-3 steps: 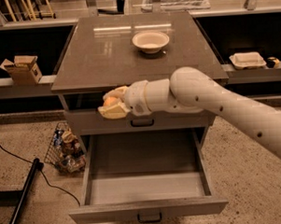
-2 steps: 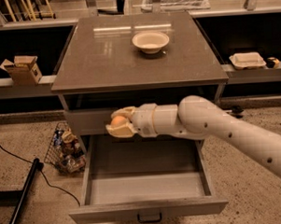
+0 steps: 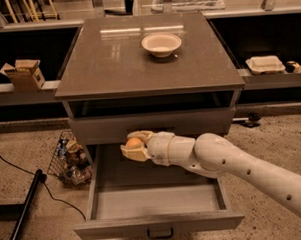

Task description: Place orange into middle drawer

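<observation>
The orange is a small round fruit held between the cream fingers of my gripper. The gripper is shut on it and hangs just above the back left part of the open middle drawer, a wide grey box pulled out toward the camera with a small dark handle on its front panel. My white arm reaches in from the lower right across the drawer. The closed grey drawer front one level higher is right behind the gripper.
A white bowl stands on the cabinet top. A wire basket of items sits on the floor left of the cabinet, next to a dark stand leg and a cable. A cardboard box and a white container rest on side shelves.
My gripper with the orange has moved down and to the right, from in front of the upper drawer front to just over the back of the open middle drawer.
</observation>
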`<state>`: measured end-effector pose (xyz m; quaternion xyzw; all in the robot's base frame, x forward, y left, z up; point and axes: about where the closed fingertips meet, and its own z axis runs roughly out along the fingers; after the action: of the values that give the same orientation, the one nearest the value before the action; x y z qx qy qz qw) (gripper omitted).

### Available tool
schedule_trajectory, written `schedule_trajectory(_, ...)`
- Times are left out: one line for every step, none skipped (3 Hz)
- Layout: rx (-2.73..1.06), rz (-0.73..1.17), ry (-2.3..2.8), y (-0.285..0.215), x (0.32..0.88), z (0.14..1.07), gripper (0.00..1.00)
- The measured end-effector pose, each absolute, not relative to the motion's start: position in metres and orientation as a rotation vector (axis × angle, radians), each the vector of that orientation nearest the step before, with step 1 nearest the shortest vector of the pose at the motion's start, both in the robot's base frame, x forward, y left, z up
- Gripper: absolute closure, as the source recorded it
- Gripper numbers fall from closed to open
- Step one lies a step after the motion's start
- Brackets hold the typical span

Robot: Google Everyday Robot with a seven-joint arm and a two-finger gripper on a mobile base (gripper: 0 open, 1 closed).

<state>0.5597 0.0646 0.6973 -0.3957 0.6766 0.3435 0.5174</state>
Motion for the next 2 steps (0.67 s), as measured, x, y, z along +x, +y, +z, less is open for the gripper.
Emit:
schedule_trajectory(-0.955,0.824,1.622,0.065,0.559,0.699,1.0)
schedule_trajectory(-1.023,0.749,1.584,0.063,0.554,0.68,1.0)
